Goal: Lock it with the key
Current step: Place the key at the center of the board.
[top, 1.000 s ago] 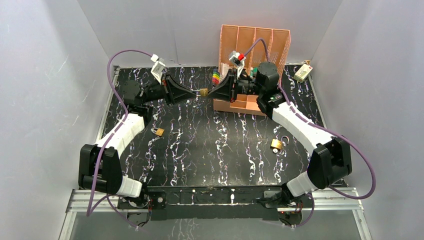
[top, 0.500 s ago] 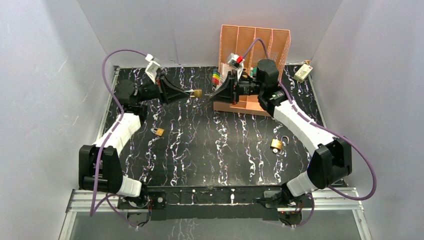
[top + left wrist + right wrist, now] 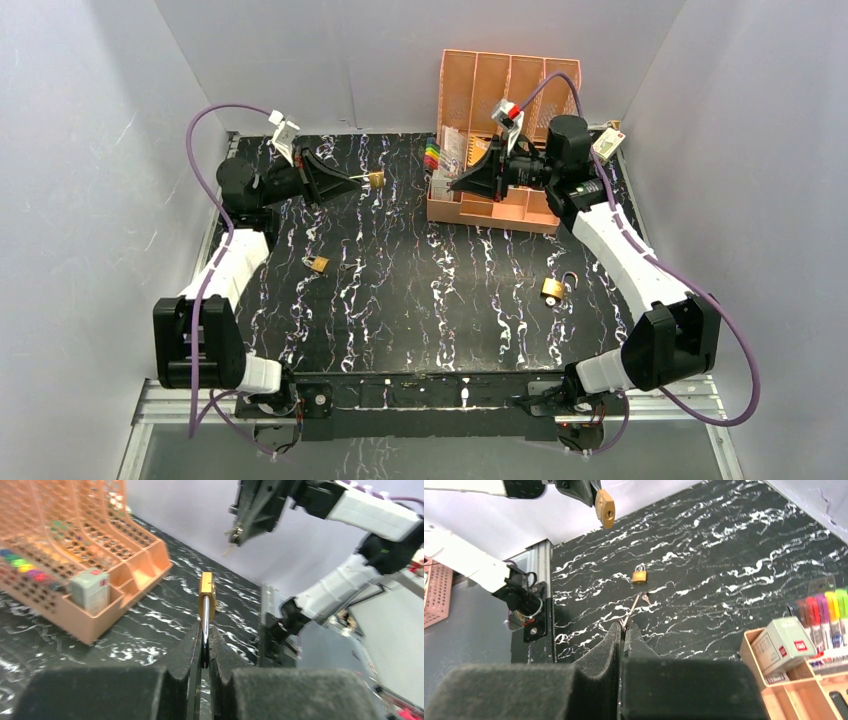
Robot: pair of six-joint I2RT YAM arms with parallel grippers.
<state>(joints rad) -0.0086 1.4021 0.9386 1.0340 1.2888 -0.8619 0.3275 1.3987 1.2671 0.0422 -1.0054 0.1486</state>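
While a loose padlock (image 3: 318,263) and a second loose padlock (image 3: 553,288) lie on the tabletop (image 3: 430,310) nearer you, your left hand (image 3: 357,180) pinches the raised padlock (image 3: 375,179) by its shackle, keyhole turned toward the right hand (image 3: 458,185). That hand, in front of the orange organizer (image 3: 510,80), pinches the key (image 3: 629,611), aimed at the lock but well apart from it.

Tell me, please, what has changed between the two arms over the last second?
The grippers have drawn apart. The left gripper, shut on the held padlock, pulled back to the left. The right gripper, shut on the key, pulled back to the right, toward the orange organizer. Nothing was let go. The loose padlocks on the table, one left and one right, stayed put.
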